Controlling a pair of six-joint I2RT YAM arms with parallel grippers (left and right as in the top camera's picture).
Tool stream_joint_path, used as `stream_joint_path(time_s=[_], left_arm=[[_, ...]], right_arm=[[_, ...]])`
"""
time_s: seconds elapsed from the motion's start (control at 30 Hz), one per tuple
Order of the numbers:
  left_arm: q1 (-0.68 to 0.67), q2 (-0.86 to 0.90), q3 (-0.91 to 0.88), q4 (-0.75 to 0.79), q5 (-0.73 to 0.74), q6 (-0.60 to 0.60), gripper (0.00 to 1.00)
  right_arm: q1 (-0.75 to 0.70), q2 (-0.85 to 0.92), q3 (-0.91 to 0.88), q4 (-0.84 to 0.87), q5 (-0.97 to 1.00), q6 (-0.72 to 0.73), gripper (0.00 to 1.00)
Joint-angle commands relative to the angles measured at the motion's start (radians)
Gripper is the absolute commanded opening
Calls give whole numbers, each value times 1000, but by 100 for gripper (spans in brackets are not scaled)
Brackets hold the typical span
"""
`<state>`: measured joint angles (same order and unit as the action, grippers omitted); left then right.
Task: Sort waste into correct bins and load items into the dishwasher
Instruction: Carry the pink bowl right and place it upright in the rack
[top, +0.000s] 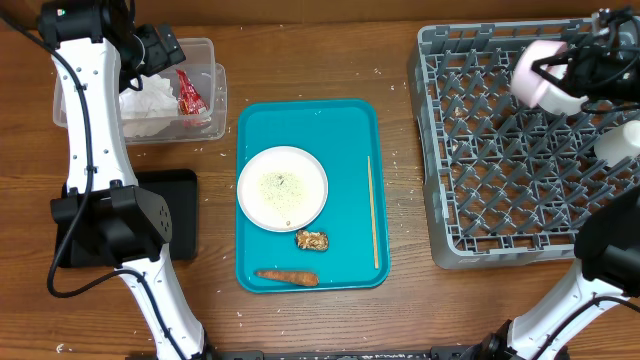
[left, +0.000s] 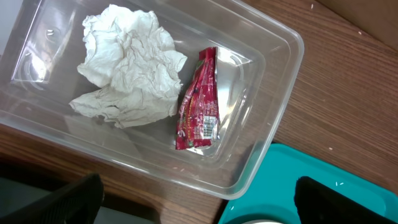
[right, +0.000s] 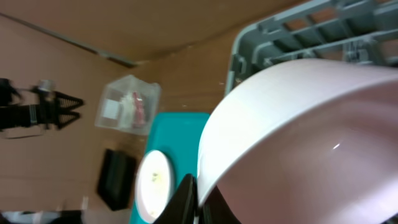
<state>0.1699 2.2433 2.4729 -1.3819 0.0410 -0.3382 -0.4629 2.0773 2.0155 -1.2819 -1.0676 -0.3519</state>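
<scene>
One pink bowl (right: 298, 137) fills my right wrist view, glossy and pale, its rim pinched in my right gripper (right: 196, 200). Overhead alone places it above the far edge of the grey dish rack (top: 500, 180). My left gripper (left: 199, 200) hangs spread over the clear bin (left: 273, 124) holding a tissue (left: 127, 65) and a red wrapper (left: 199, 99).
</scene>
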Motion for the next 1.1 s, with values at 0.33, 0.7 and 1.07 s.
stream_joint_path(time_s=[0.33, 0.7, 1.07], left_arm=[[-13, 10, -4, 2, 1, -6, 100], [-13, 10, -4, 2, 1, -6, 100], [-13, 10, -4, 2, 0, -6, 100]], right_arm=[[-26, -5, -270, 259, -18, 47, 4], [-115, -5, -270, 270, 61, 126, 4], [-142, -15, -196, 187, 211, 190, 15]])
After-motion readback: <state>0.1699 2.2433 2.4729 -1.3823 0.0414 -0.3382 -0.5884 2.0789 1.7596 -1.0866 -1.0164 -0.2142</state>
